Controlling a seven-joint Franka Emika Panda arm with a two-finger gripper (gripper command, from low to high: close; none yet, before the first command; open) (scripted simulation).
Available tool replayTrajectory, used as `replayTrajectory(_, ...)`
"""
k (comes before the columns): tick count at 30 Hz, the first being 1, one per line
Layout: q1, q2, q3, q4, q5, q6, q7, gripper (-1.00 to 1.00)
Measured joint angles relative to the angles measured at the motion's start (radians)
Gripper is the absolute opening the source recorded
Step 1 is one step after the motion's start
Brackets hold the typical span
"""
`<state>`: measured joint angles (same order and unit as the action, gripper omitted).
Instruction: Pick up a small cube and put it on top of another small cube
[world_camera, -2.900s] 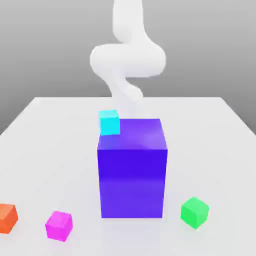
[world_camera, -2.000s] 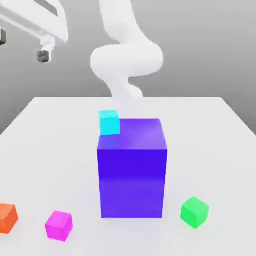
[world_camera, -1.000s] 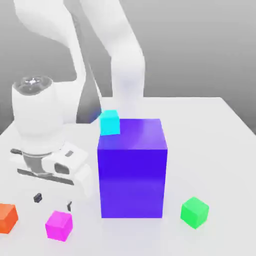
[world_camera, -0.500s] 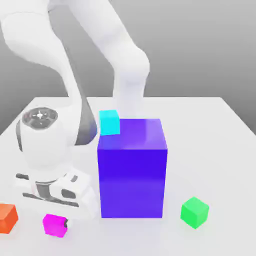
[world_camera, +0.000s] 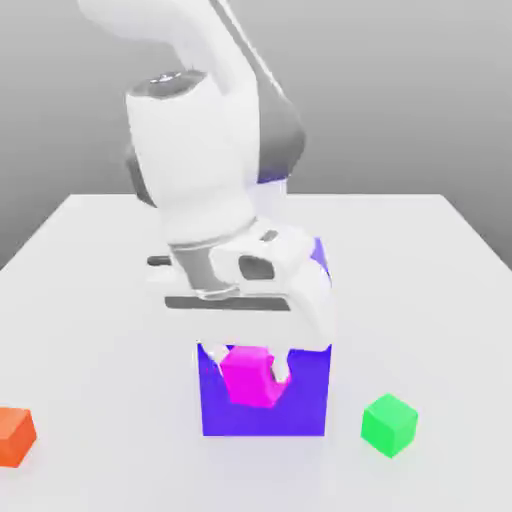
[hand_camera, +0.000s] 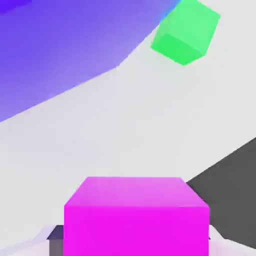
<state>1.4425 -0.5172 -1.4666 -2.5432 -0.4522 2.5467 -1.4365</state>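
Magenta cube (world_camera: 248, 376) lifted in the claw (world_camera: 250, 378)

Your fingers pinch it in front of the blue-purple block (world_camera: 300, 405), whose top the arm hides; the green cube (world_camera: 389, 424) sits on the table (world_camera: 420, 280), orange cube (world_camera: 14, 437) cut off.

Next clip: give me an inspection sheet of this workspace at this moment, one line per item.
Surface: pale table, flat.
Job's things: magenta cube lifted off the table, in front of the big block; green cube resting on the table at the exterior view's right.
Clutter: big blue-purple block mid-table; orange cube at the exterior view's left edge.
Gripper: gripper shut on the magenta cube, pointing down.
Cables: nothing seen.
Surroundings: plain grey backdrop; dark area beyond the table edge in the hand view.
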Motion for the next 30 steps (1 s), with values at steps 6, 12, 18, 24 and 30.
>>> replayTrajectory(6,0.072,0.098,0.147,-0.044,0.138,0.035,0.336,-1.0)
replayTrajectory(12,0.183,0.267,0.209,-0.092,0.276,0.086,0.624,-1.0)
replayTrajectory(18,0.25,0.482,0.207,-0.115,0.408,0.107,0.704,-1.0)
replayTrajectory(24,0.138,0.642,0.369,-0.097,0.714,0.15,0.483,-1.0)
replayTrajectory(30,-0.034,0.771,0.59,-0.079,0.976,0.199,0.296,-1.0)
